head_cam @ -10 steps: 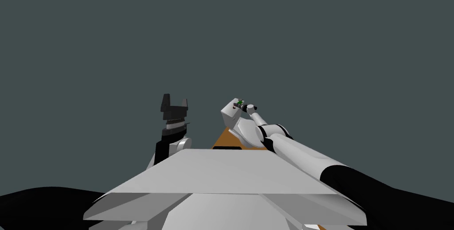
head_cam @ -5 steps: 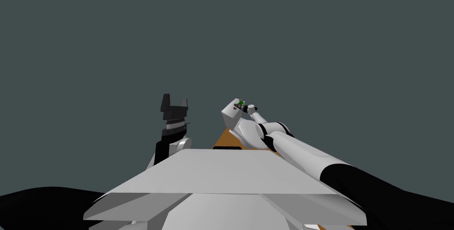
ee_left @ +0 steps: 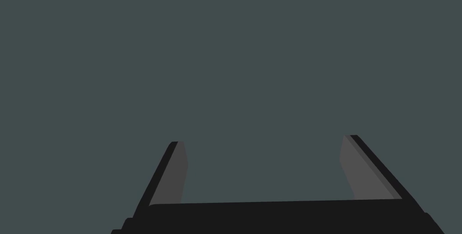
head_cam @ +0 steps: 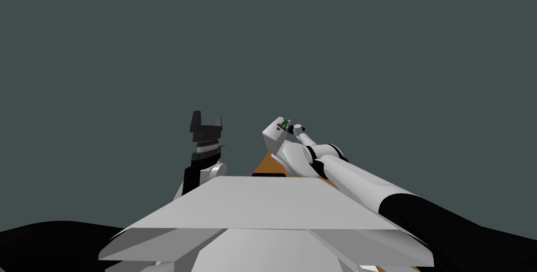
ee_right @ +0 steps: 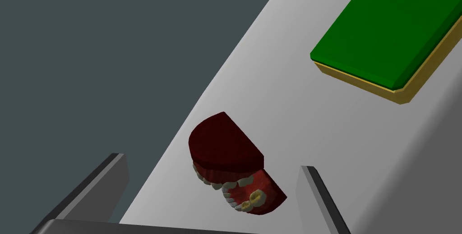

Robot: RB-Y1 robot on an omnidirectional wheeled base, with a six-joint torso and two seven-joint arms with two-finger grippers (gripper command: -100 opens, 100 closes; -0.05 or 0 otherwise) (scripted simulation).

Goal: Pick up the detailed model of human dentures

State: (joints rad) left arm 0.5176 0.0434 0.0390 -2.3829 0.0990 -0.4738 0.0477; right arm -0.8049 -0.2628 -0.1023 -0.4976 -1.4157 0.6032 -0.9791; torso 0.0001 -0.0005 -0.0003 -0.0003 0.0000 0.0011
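The dentures (ee_right: 230, 168) consist of dark red gums with off-white and yellowish teeth, the two halves slightly parted. They lie on the light grey counter (ee_right: 316, 123), close to its edge.

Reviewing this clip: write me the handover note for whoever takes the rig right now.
Left gripper: open, empty, raised beside the chest.
Right gripper: open, with the dentures framed between its fingers, untouched.
Dentures: dark red with pale teeth, lying near the edge of a light grey surface. A green-topped slab lies further along it.
Done: right gripper lined up.
To do: move in if needed, close, lift.
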